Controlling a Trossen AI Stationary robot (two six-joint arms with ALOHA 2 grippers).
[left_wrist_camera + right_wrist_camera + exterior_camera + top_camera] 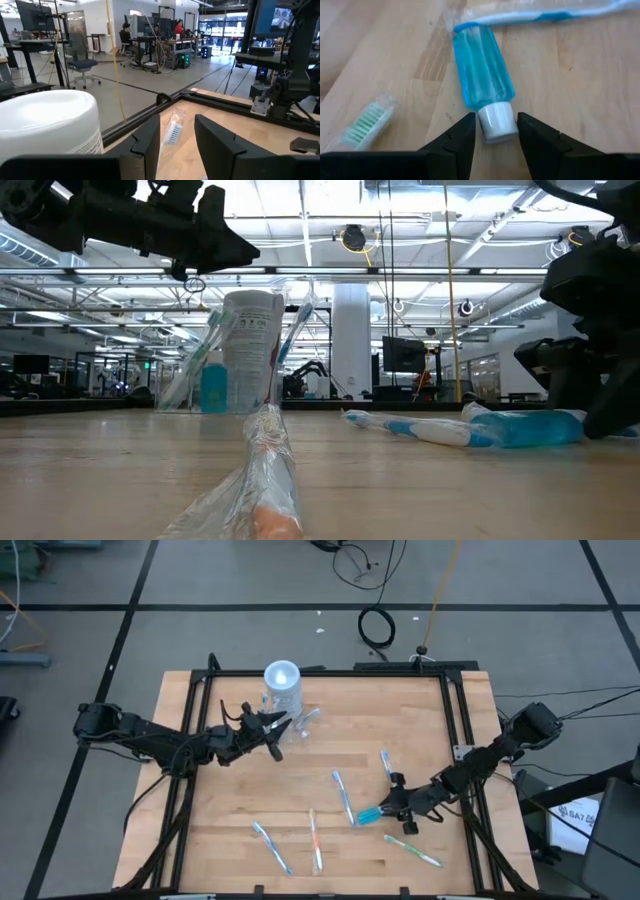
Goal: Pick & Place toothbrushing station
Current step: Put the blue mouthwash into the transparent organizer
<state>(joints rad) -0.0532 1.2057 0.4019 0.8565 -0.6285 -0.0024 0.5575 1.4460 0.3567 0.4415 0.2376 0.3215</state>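
Right claw (495,131) sits low on the tabletop (230,800), well away from the toothbrushing station (282,688), fingers spread around the white cap of a teal bottle (483,75), seemingly lining up a pinch, while the left claw (272,730) hovers spread and empty just beside the station.

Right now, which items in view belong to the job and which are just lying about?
Job:
- station, far side of table
- left tool, beside the station
- right tool, white cap of teal bottle between its fingers

Lying about:
- wrapped toothbrushes, e.g. blue, orange, green
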